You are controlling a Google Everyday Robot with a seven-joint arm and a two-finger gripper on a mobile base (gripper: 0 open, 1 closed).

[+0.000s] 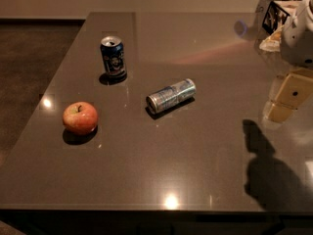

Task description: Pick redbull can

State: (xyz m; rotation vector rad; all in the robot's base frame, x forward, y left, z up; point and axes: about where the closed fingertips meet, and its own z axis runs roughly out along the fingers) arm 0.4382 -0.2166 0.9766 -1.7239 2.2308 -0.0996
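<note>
The redbull can lies on its side on the dark table; the gripper hovers well apart at right; I cannot tell its state.

Cropped at right
The end effector hangs above the worktop at right (arm cut by the edge); items behind it cannot be identified.

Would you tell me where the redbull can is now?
The redbull can lies on its side near the middle of the camera view, right of the apple and the upright dark blue can; the gripper is far right, apart from it.
</note>
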